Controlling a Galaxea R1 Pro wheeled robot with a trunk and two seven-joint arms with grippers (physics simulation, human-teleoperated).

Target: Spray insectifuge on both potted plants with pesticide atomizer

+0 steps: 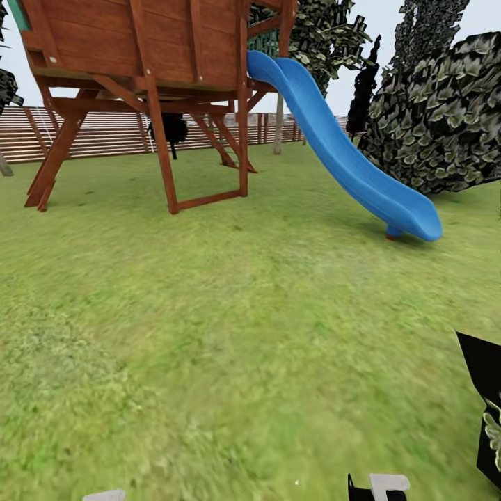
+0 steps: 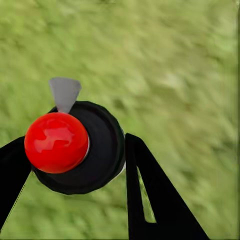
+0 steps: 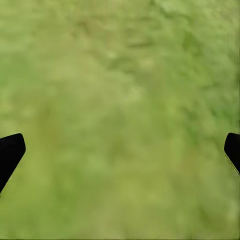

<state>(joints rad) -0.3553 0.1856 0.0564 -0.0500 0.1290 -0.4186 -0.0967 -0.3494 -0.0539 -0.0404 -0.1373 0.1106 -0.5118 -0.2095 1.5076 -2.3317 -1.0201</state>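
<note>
Red-capped black pesticide atomizer [image 2: 75, 147] sits clamped in the left end effector [image 2: 70, 165] over green lawn [image 1: 229, 334]; right end effector [image 3: 120, 150] gapes empty. Pickup looks done, spraying both plants remains.

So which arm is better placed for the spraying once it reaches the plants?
Left, likely. Its fingers already grip the atomizer over the grass. The right gripper is open, holding nothing.

Head view faces forward across lawn [image 1: 229, 334]; both wrist views look down close at it.
</note>
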